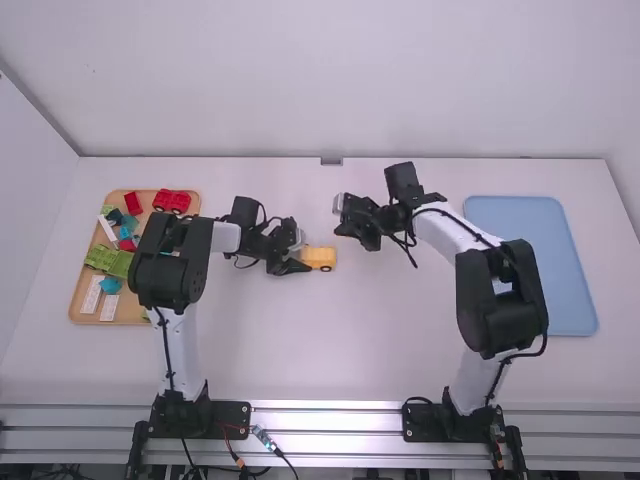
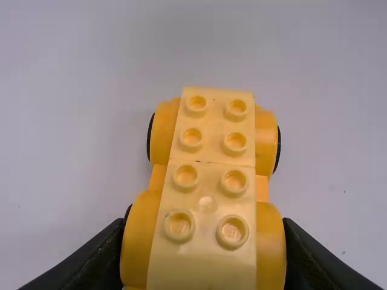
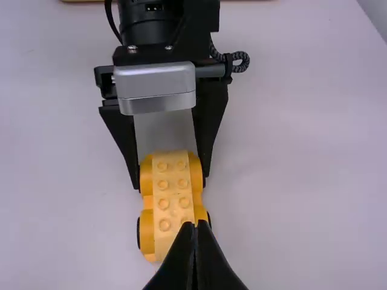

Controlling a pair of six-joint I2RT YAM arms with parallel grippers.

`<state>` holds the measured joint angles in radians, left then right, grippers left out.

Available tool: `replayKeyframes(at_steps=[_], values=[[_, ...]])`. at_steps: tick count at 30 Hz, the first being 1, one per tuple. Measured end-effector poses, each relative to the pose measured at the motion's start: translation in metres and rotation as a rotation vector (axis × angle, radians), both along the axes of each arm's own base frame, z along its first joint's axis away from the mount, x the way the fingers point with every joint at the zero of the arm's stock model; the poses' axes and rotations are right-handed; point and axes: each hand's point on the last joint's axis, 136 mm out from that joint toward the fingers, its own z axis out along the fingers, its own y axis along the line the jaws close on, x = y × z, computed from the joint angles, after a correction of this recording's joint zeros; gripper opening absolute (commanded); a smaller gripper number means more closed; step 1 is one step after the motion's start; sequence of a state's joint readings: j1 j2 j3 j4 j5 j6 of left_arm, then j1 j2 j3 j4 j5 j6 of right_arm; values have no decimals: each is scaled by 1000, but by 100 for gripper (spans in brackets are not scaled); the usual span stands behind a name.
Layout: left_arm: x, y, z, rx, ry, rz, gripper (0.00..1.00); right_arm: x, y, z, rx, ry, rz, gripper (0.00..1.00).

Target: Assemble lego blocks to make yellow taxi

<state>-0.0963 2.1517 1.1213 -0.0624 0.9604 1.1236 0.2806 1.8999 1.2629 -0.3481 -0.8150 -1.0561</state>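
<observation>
The left gripper (image 3: 170,180) clamps the yellow car (image 1: 319,258); the right gripper (image 3: 195,225) hangs closed to its right. The right gripper likely opens next.

A big pale wall (image 1: 330,80) stands behind the white counter (image 1: 330,365), with another pale wall (image 1: 22,215) on the left. Long shiny metal bars (image 1: 325,430) run along the near side, and light makes a bright white stripe on them.
</observation>
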Motion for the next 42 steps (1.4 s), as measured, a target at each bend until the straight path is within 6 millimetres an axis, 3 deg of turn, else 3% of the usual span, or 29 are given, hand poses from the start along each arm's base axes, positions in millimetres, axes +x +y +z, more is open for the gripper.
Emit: replayKeyframes(at_steps=[4,7,9,13,14,17,21,22,24,25,34,42], values=[[0,0,0,4,-1,0,26,-5,-7,-13,-45,-15,-30,0],[2,-1,-1,17,-8,0,31,-13,-11,-37,-90,11,-77,0],[3,-3,-1,27,-14,-3,33,-18,-14,-45,-101,34,-97,5],[4,-12,-2,51,-30,-21,36,-27,-25,-50,-102,71,-173,49],[3,-14,-2,53,-30,-23,38,-27,-26,-48,-100,71,-183,56],[3,-16,-2,59,-30,-27,55,-28,-31,-39,-93,73,-216,95],[1,-14,-2,78,-9,-31,68,-31,-30,-35,-88,75,-225,99],[-1,-10,-7,112,5,-32,82,-33,-29,-35,-89,80,-222,99],[-5,-10,-8,117,22,-37,89,-35,-27,-36,-91,85,-218,99],[-6,-9,-7,121,23,-46,99,-37,-25,-37,-94,89,-216,99],[-3,-1,-2,212,97,-34,99,-41,-16,-42,-135,83,-222,99],[6,2,32,263,139,-64,99,-36,-23,-43,-140,84,-245,99]])
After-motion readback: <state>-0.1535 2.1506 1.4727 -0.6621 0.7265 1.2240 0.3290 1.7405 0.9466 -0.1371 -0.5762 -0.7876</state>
